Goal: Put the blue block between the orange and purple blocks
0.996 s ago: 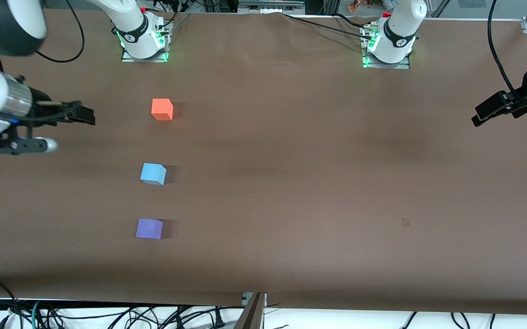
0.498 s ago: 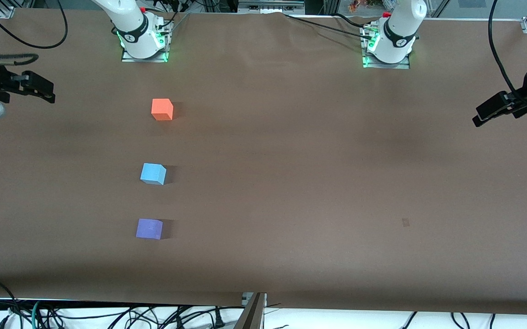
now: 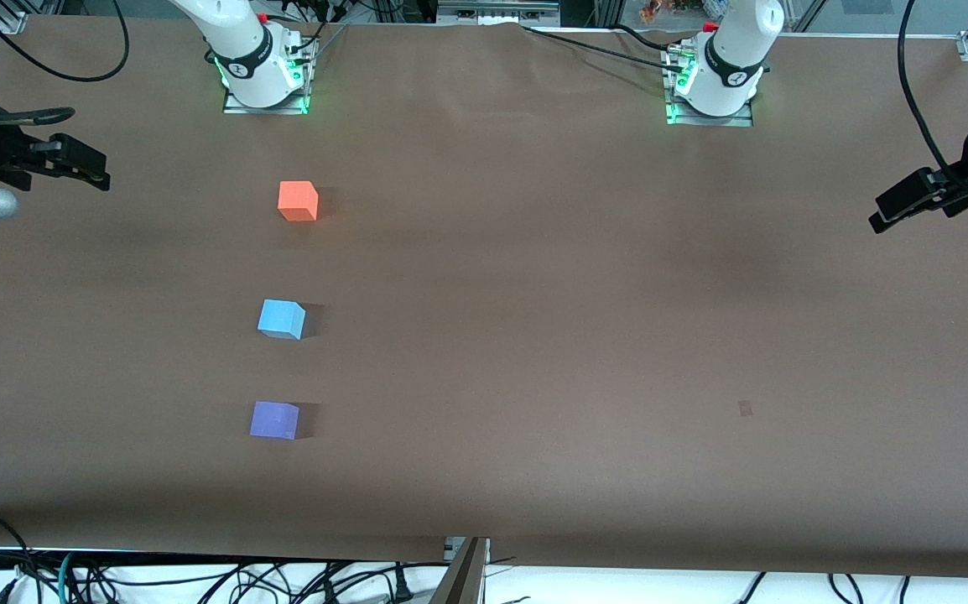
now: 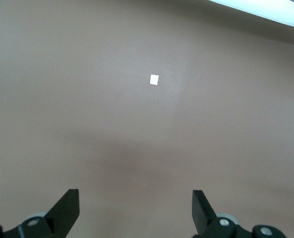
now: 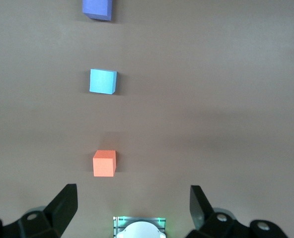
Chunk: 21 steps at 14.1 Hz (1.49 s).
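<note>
Three well-spaced blocks, left of the table's middle in the front view.

Both arms hang up in the air at their own ends of the table. The right gripper has its fingers spread wide, gripping nothing. The left gripper is likewise spread and empty.

Even, soft lighting; short block shadows; all views sharp.

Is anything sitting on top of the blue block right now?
Nothing is: the blue block has a bare top face, as the right wrist view confirms. It rests on the table between the orange block and the purple block. Its underside is hidden.
</note>
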Each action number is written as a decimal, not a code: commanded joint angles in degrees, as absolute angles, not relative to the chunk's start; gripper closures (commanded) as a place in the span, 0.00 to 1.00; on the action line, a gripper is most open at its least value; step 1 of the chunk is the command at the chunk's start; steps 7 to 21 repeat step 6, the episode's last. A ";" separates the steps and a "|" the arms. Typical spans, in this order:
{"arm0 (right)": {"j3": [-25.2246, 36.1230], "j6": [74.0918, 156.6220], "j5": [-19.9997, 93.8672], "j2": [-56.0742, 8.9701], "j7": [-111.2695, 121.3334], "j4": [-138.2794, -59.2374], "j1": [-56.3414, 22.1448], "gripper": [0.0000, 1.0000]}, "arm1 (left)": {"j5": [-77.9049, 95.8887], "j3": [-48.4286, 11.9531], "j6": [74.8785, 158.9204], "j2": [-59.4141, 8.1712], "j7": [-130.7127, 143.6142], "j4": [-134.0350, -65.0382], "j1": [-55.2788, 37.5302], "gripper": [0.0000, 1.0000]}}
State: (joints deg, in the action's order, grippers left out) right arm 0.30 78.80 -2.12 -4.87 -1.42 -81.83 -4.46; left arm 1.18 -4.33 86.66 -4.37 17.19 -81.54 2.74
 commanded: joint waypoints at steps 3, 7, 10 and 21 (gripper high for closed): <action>-0.70 80.42 -1.32 -4.30 -1.05 -82.88 -3.78 0.00 | 1.49 -4.22 87.10 -4.04 16.17 -82.09 2.99 0.00; -0.70 80.42 -1.41 -4.39 -1.05 -82.88 -3.87 0.00 | 1.76 -4.22 87.10 -4.04 16.17 -82.09 2.99 0.00; -0.70 80.42 -1.41 -4.39 -1.05 -82.88 -3.87 0.00 | 1.76 -4.22 87.10 -4.04 16.17 -82.09 2.99 0.00; -0.70 80.42 -1.41 -4.39 -1.05 -82.88 -3.87 0.00 | 1.76 -4.22 87.10 -4.04 16.17 -82.09 2.99 0.00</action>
